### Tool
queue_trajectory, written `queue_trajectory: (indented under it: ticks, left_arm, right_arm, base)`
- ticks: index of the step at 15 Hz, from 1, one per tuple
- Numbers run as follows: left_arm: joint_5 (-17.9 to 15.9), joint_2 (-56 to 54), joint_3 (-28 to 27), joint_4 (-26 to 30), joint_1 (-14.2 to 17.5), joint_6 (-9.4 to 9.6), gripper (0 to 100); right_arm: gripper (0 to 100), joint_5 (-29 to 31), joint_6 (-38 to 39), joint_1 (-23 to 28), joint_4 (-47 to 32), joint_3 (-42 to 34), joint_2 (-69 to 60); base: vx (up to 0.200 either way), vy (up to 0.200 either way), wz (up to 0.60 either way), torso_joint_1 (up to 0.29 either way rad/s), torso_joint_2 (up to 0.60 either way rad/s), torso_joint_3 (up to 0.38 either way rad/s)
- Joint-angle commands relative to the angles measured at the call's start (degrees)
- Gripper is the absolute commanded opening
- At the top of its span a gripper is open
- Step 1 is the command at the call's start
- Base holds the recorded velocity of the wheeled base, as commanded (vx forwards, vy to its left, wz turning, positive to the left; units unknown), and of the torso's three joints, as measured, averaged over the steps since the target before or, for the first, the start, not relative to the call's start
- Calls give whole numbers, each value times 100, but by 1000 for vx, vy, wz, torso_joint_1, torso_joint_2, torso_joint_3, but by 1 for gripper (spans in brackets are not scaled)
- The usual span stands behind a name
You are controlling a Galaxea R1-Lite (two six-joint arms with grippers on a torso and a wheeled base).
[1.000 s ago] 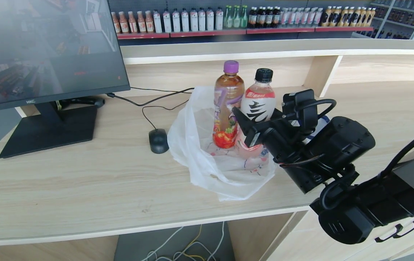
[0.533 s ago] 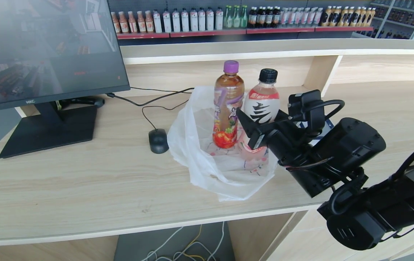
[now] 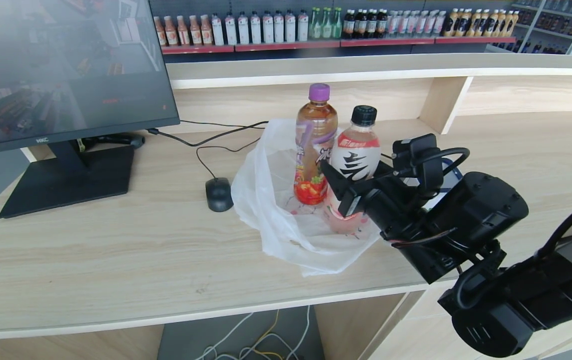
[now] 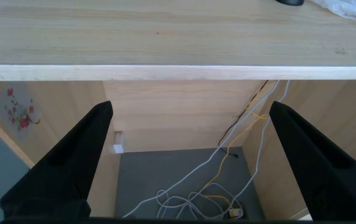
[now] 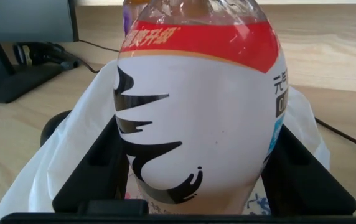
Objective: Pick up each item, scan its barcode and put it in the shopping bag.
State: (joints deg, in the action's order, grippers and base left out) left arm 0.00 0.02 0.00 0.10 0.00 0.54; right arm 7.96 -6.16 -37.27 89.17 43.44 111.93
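Got a dark monitor [image 3: 60,65] sitting on its black stand [image 3: 73,177] at the left end of the pale wood counter [image 3: 115,260]. Spotted a black mouse [image 3: 218,194] just right of the stand, with thin cables [image 3: 205,137] trailing across the wood behind it. Way back, rows of bottles on a red-edged shelf [image 3: 336,25]. Under the counter, loose wires [image 4: 228,168], plus a flower sticker [image 4: 17,109] on the side panel.

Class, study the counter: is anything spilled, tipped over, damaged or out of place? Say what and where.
Nothing stands out. The purple-capped bottle stands upright in the plastic bag. The black-capped bottle is held upright beside it by the right gripper. No liquid shows on the counter.
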Motion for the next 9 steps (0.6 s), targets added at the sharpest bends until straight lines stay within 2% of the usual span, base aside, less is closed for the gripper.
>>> queue_trajectory:
  ticks: [1, 9]
  left_arm:
    - [0, -2, 0, -1, 0, -1, 100]
    - [0, 6, 0, -1, 0, -1, 100]
  right_arm:
    - [0, 4, 18, -17, -5, -2, 109]
    - [0, -5, 18, -35, -5, -10, 188]
  base:
    - [0, 0, 0, 0, 0, 0]
    - [0, 0, 0, 0, 0, 0]
